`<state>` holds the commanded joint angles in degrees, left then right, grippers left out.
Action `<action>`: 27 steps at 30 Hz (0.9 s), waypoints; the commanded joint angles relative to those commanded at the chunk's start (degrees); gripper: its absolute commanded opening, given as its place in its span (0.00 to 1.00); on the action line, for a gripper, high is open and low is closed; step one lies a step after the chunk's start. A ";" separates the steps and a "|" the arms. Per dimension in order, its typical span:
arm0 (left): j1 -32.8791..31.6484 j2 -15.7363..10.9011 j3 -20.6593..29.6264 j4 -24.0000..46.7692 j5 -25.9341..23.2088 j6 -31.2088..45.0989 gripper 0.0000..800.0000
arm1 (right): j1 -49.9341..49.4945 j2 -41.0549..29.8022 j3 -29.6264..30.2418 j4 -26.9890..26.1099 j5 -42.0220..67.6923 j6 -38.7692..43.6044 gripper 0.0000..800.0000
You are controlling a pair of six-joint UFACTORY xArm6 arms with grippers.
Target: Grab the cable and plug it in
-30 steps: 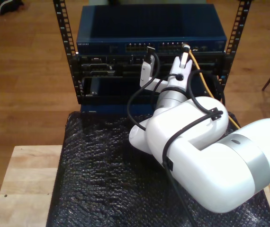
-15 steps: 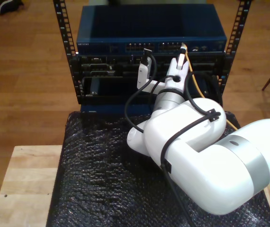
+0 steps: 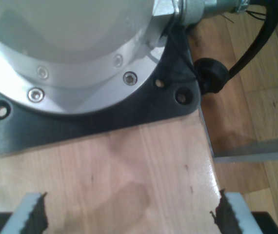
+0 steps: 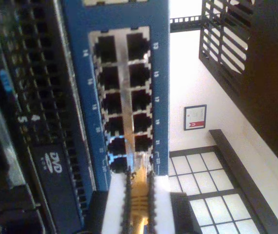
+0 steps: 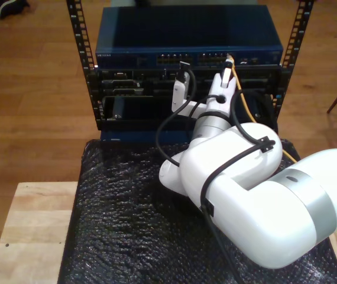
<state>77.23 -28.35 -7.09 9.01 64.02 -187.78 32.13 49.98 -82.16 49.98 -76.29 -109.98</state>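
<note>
Squeezing tight, my second gripper (image 4: 138,204) holds the cable (image 4: 139,197) between its fingers, its plug tip right at a port on the blue switch (image 4: 124,97). My first gripper (image 3: 129,214) is wide open over a wooden table (image 3: 129,165).

Exterior view: high, behind my arm, angled down across the black mat (image 5: 121,219) toward the rack; the blue switch (image 5: 189,36) sits far, small.

Second wrist view: rides my second gripper (image 4: 138,204), looks straight out past the fingers (image 4: 114,209) at the switch's port block (image 4: 124,92), very close, rolled sideways; the cable (image 4: 139,197) runs between the fingers toward the ports. Shared with the exterior view: switch face (image 5: 216,58) and my second gripper (image 5: 228,66).

First wrist view: rides my first gripper (image 3: 129,214), faces down, close, onto a wooden top (image 3: 129,165) with an arm base (image 3: 80,58) just beyond the 2 fingertips (image 3: 31,212).
</note>
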 joint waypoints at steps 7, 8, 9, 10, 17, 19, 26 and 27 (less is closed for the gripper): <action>0.00 0.00 0.00 0.00 0.00 0.00 1.00 | -0.09 -0.09 0.26 0.18 -0.53 0.09 0.00; 0.00 0.00 0.00 0.00 0.00 0.00 1.00 | -0.09 -0.09 0.35 0.18 -0.53 0.09 0.00; 0.00 0.00 0.00 0.00 0.00 0.00 1.00 | -0.09 -0.18 0.35 0.18 -0.53 0.09 0.00; 0.00 0.00 0.00 0.00 0.00 0.00 1.00 | -0.09 -0.18 0.26 0.18 -0.53 0.09 0.00; 0.00 0.00 0.00 0.00 0.00 0.00 1.00 | 0.00 -0.70 0.26 0.18 -0.35 0.09 0.00; 0.00 0.00 0.00 0.00 0.00 0.00 1.00 | 0.00 -0.70 0.26 0.00 -0.35 0.09 0.00; 0.00 0.00 0.00 0.00 0.00 0.00 1.00 | -0.35 -0.62 0.26 -0.09 -0.18 0.09 0.00; 0.00 0.00 0.00 0.00 0.00 0.00 1.00 | -0.35 -0.62 0.18 -0.09 -0.09 0.09 0.00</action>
<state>77.23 -28.35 -7.09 9.01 64.02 -187.78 31.78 49.36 -81.99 49.89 -76.37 -109.89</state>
